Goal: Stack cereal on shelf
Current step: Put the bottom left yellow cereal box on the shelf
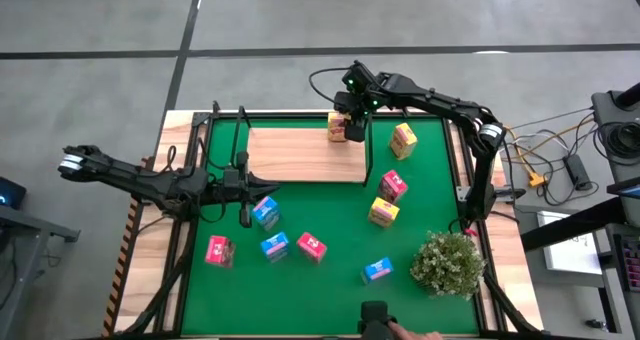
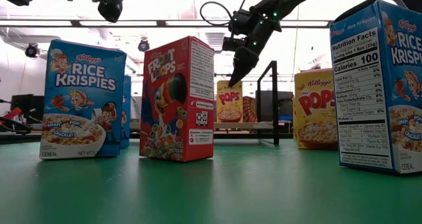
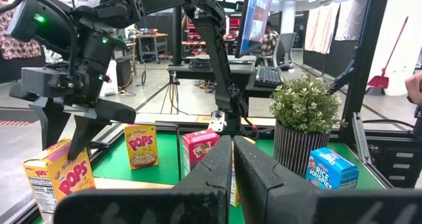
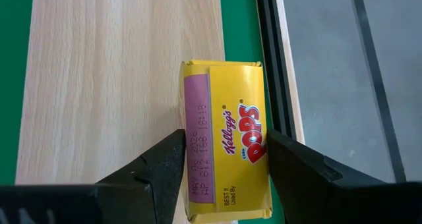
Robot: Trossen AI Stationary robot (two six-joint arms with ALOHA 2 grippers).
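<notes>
Bushy green plant in ribbed pot [image 1: 449, 262] at near right corner of green mat [image 1: 330, 280]; blue, pink-red and yellow cereal cartons scattered mid-mat; left gripper [image 1: 243, 187] above mat beside blue carton [image 1: 266, 212], jaws shut, empty; light-wood shelf board [image 1: 300, 153] at far side; right gripper [image 4: 221, 159] over yellow Pops carton [image 4: 227, 138] at board's far right corner, jaws straddling it with slight gaps.

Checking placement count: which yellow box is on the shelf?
The yellow box at the shelf's far right corner, between the right gripper's open fingers. The other two yellow boxes stand on the green mat, off the board.
</notes>
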